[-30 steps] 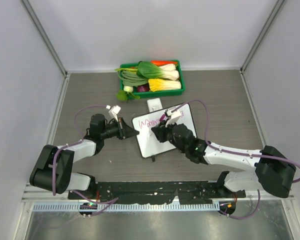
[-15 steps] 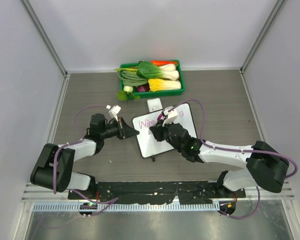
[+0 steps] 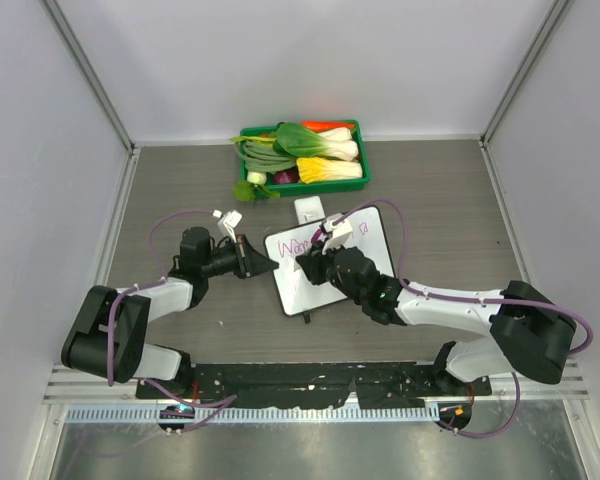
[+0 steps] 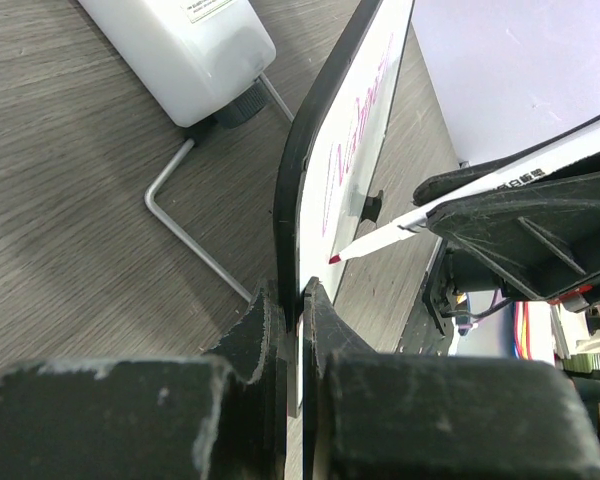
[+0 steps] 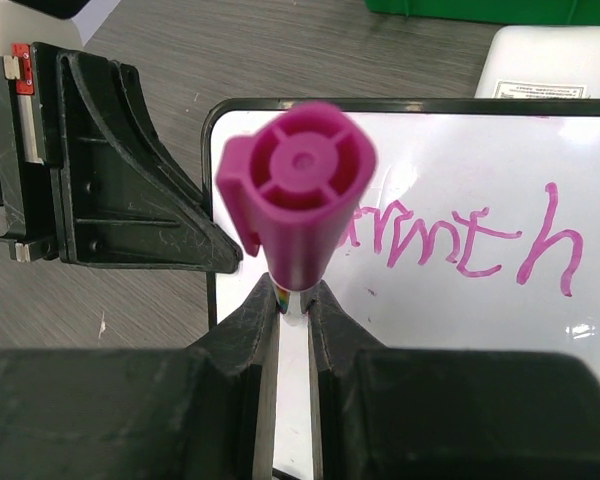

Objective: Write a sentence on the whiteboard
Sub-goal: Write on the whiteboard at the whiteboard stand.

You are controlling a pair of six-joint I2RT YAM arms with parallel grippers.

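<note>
The whiteboard lies mid-table, and my left gripper is shut on its left edge. The left wrist view shows the jaws pinching the dark rim of the whiteboard. The sentence is pink cursive along the top of the board, and in the right wrist view the sentence reads roughly "armth". My right gripper hovers over the board's left part, shut on a magenta marker. The marker tip is at the board face, just below the writing.
A green tray of vegetables stands at the back. A small white bottle lies just beyond the board's top edge, also seen as the white bottle in the left wrist view. A bent metal wire foot sticks out beside the board.
My right gripper has moved the marker slightly leftward over the board. The left arm and the board have stayed put.
</note>
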